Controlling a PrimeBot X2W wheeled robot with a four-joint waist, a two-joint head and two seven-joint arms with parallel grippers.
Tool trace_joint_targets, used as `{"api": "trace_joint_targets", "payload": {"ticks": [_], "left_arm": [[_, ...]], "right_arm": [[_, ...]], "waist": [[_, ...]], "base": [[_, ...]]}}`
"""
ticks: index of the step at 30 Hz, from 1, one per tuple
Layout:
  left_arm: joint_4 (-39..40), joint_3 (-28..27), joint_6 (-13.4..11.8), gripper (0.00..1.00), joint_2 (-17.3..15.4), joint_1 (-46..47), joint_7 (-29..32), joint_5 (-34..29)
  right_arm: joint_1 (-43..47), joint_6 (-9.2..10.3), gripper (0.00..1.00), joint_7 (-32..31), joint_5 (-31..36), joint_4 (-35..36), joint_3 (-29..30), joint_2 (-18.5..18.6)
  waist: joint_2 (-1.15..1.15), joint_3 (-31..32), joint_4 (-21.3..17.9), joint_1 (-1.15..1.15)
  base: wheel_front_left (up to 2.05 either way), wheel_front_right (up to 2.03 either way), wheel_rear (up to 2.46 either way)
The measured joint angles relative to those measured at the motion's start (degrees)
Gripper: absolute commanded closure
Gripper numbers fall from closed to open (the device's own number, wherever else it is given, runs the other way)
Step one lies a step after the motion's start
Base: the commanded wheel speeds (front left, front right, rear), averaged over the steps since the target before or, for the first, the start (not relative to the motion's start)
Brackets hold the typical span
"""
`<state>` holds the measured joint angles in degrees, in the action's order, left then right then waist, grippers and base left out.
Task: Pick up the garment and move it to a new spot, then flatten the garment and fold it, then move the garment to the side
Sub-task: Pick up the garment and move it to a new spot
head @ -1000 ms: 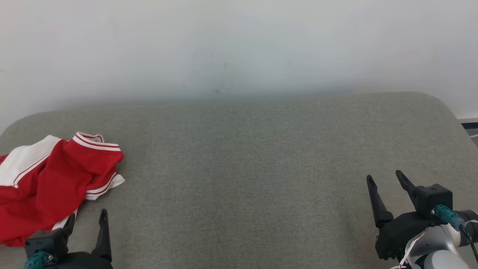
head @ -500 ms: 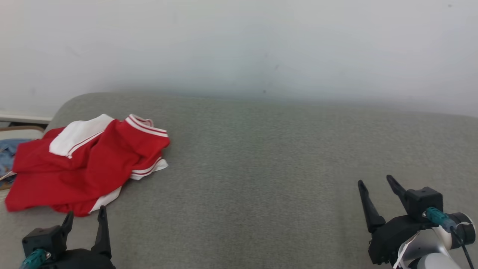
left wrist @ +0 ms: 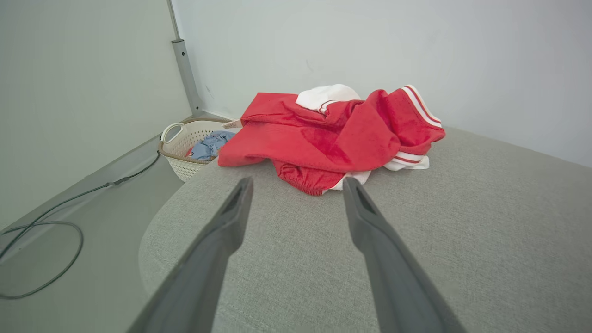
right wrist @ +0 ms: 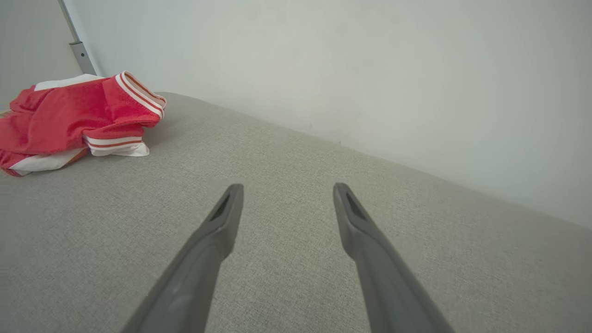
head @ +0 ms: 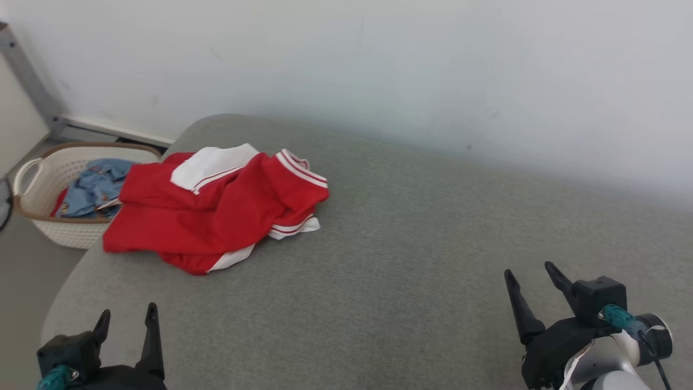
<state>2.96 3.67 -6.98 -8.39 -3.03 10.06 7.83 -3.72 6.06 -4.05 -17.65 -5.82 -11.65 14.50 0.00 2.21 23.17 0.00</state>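
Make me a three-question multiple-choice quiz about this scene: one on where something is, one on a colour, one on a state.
1. Where does the red garment lie?
A. on the floor
B. on the grey cushion, near its left end
C. hanging on the wall

2. What colour is its trim?
A. black
B. yellow
C. white

3. How do the left gripper and right gripper stand?
A. both open and empty
B. both shut
C. one open, one shut

Answers:
1. B: it lies crumpled on the cushion, at the end nearest the basket.
2. C: white bands and panels show against the red cloth.
3. A: each pair of fingers stands apart with nothing between them.
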Motion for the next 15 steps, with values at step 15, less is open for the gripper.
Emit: {"api": "trace_joint_targets", "payload": {"ticks": [15], "left_arm": [[-4.2, -1.3, 5.9, 0.00, -2.6, 9.0, 1.8, 5.3]], "right_arm": [[-0.5, -0.09, 0.00, -1.5, 0.1, 0.7, -1.7, -0.2]], "waist": [[0.00, -1.5, 3.3, 0.00]], "base": [[0.00, 0.00, 0.00]]}}
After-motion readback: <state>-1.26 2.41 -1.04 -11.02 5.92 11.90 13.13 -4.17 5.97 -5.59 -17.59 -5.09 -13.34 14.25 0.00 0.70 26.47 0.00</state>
